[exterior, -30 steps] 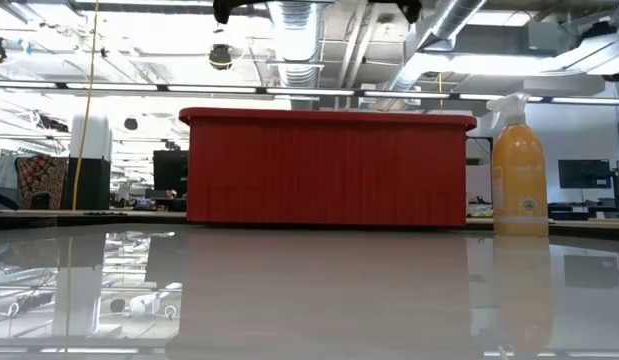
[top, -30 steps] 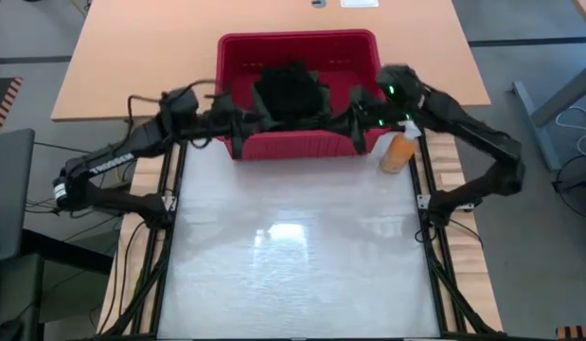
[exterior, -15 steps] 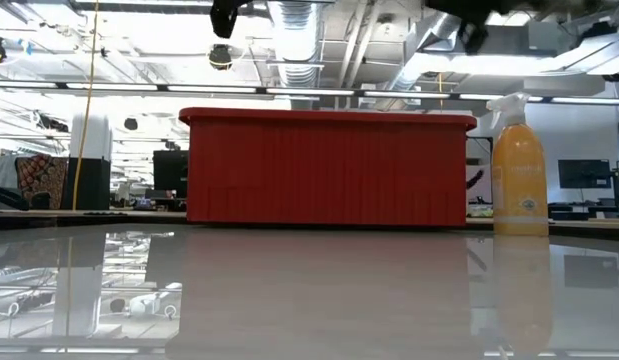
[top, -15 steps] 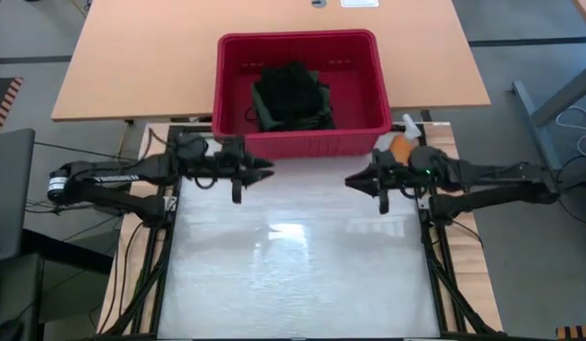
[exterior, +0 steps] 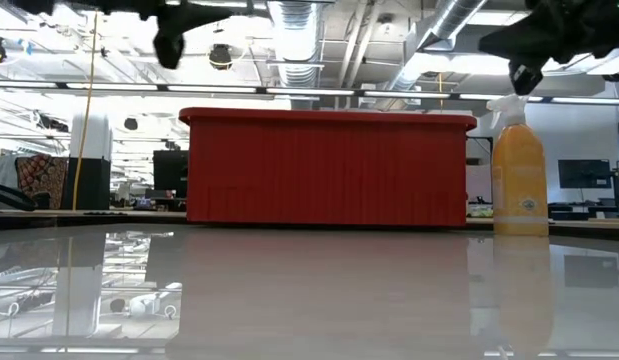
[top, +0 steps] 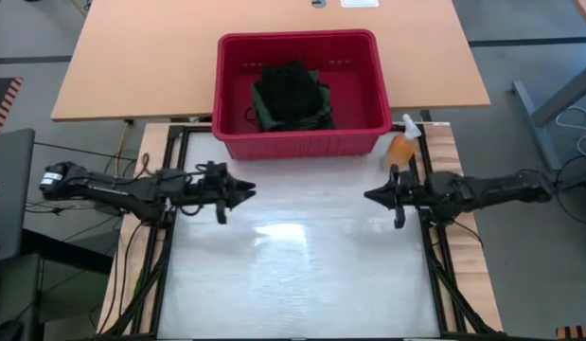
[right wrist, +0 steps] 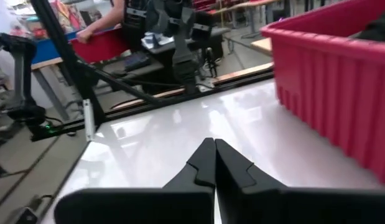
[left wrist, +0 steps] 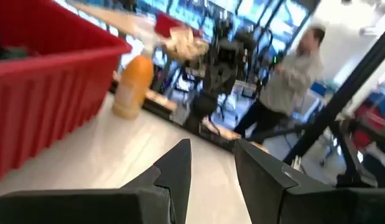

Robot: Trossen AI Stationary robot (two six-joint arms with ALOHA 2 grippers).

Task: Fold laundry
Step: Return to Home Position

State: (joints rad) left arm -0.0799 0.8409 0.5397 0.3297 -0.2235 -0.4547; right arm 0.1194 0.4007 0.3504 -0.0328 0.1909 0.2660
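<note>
2 dark fingers (left wrist: 175,171) of the left gripper (top: 247,192) stand spread, with a strip of bare white table (top: 293,275) showing in the gap between them, and they hold nothing. Taking the high view as a clock face over that table, this gripper hangs at about 10 o'clock, tips pointing toward the centre. The left arm (top: 132,188) stretches back low and nearly straight to the 9 o'clock edge.

The right gripper (top: 368,196) has its 2 fingers (right wrist: 204,165) pressed together into a single wedge, also empty. It sits at about 2 o'clock, tips aimed at the centre and facing the left gripper, with a wide stretch of table between them. The right arm (top: 482,188) runs out level to the 3 o'clock edge. In the low view both arms show only along the upper border, well above the table surface.

The laundry (top: 291,95) lies as a dark bundle, black with dark green showing at its sides, inside the red basket (top: 294,146), roughly in the middle of its floor. The basket stands at 12 o'clock, at the far edge of the white table where it meets a wooden table (top: 132,57). An orange spray bottle (top: 399,150) stands upright just beside the basket's corner at about 1 o'clock, near the right arm's wrist and apart from its fingers.

Beyond the table, the left wrist view catches a blurred person (left wrist: 292,78) in a light top.
</note>
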